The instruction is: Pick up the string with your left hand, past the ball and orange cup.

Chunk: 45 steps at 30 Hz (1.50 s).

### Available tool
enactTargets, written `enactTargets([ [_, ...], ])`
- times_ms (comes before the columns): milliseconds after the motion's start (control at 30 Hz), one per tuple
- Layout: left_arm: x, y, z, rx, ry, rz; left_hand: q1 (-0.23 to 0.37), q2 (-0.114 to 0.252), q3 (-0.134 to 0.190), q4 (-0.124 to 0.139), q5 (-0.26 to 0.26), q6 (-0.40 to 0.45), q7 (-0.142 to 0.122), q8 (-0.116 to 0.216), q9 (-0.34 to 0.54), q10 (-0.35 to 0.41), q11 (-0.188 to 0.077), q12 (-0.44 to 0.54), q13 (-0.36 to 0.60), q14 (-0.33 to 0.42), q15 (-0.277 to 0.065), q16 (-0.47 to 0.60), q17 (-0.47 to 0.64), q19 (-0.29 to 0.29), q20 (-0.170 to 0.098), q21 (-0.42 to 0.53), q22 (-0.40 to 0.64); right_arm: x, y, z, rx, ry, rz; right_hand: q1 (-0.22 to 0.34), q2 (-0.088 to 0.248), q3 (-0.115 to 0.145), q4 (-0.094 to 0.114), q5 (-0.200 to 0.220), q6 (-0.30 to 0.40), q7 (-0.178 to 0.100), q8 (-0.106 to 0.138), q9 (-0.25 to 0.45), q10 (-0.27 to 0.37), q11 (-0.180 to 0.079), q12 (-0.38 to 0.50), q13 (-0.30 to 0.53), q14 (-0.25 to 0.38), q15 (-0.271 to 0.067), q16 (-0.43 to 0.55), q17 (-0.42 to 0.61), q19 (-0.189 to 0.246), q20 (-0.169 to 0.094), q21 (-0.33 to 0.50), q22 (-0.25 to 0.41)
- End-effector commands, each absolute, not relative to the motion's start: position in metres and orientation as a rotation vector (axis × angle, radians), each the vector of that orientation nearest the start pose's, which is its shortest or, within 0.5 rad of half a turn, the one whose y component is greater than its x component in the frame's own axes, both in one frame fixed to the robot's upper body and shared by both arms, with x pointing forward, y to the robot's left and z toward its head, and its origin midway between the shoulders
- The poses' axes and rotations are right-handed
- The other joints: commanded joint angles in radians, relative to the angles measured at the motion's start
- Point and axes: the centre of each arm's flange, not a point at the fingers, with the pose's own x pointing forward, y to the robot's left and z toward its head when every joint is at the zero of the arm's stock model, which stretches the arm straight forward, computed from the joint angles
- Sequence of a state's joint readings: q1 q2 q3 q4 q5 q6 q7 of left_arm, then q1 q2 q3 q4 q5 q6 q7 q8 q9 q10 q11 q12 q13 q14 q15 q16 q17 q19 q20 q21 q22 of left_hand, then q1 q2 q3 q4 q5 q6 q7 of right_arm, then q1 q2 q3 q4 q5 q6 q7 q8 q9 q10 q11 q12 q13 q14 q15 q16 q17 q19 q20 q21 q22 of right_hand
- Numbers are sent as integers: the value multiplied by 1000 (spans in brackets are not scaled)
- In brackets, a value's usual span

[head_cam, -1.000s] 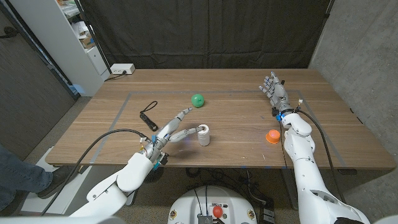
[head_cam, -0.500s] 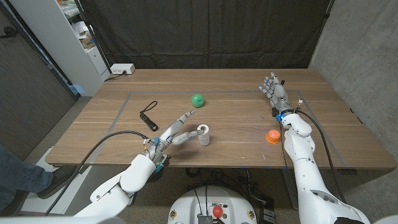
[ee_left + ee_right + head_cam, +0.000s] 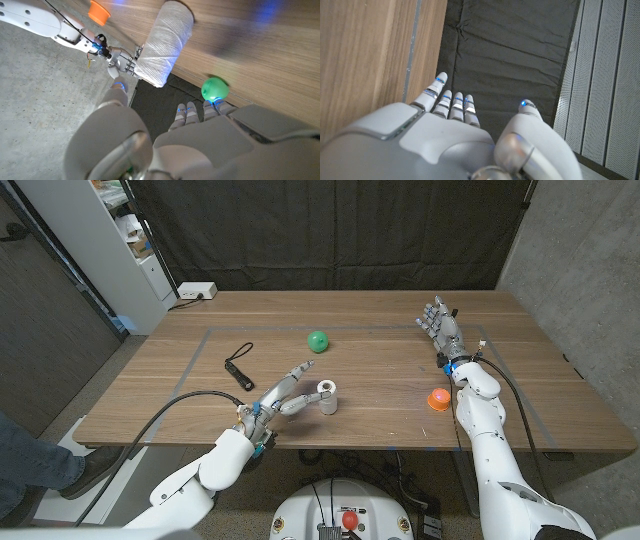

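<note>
Near the table's (image 3: 520, 370) front edge, at its middle, the white spool of string (image 3: 328, 397) stands upright, just beside my left hand (image 3: 282, 397), whose fingers are spread and holding nothing. The green ball (image 3: 318, 340) sits toward the far edge; the orange cup (image 3: 438, 399) is off toward the right edge. My right hand (image 3: 441, 326), fingers apart and empty, waits near the far right corner. My worry: the spool looks light and tall, so a thumb arriving first could tip it over.
</note>
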State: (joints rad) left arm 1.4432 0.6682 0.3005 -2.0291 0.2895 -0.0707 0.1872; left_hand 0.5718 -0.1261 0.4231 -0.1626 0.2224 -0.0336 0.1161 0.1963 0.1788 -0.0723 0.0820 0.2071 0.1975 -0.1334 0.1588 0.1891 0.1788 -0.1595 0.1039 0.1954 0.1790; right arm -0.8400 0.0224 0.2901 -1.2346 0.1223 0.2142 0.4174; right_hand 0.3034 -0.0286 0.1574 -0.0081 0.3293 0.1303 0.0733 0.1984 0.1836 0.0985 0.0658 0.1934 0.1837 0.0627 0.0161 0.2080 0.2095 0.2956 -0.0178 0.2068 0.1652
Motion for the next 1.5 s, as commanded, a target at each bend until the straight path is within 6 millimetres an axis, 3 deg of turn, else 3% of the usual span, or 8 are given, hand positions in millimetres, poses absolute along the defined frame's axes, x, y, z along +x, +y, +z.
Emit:
enactTargets([
  [33,481,188,-136,841,-651,-197,10,1,-4,1,5,5,5,4,2,-4,4,6,3,-6,1,-3,3,-6,3,0,3,658,-317,-33,134,-653,151,9,1,-5,1,5,11,-4,-1,6,13,0,2,6,3,5,0,1,11,3,-2,5],
  [1100,488,165,-134,898,-600,-203,24,5,-7,5,4,15,7,5,2,3,5,10,3,-1,1,0,3,-4,4,3,3,663,-330,-46,156,-637,147,10,3,-8,-2,7,12,-5,-1,6,14,1,2,6,4,6,0,0,13,5,-6,6],
  [1200,488,162,-133,927,-589,-197,40,9,-9,6,3,39,17,10,2,39,39,23,3,31,-8,10,3,21,-24,11,2,663,-331,-47,158,-636,146,10,3,-8,-2,7,12,-5,-1,6,14,0,2,6,4,6,0,0,13,5,-6,6],
  [1367,489,161,-130,925,-588,-197,54,13,-12,9,0,68,38,15,2,85,56,38,3,72,0,19,3,57,-2,21,3,664,-333,-49,165,-636,144,11,3,-9,-2,7,12,-7,-1,6,14,-1,2,6,4,5,0,0,13,6,-7,6],
  [1500,491,160,-128,934,-584,-203,65,14,-16,10,-2,108,41,23,3,140,45,55,3,125,-6,31,4,91,3,30,5,665,-334,-50,168,-636,141,10,3,-9,-2,7,12,-8,-1,6,13,-1,1,6,4,6,0,0,13,7,-8,6],
])
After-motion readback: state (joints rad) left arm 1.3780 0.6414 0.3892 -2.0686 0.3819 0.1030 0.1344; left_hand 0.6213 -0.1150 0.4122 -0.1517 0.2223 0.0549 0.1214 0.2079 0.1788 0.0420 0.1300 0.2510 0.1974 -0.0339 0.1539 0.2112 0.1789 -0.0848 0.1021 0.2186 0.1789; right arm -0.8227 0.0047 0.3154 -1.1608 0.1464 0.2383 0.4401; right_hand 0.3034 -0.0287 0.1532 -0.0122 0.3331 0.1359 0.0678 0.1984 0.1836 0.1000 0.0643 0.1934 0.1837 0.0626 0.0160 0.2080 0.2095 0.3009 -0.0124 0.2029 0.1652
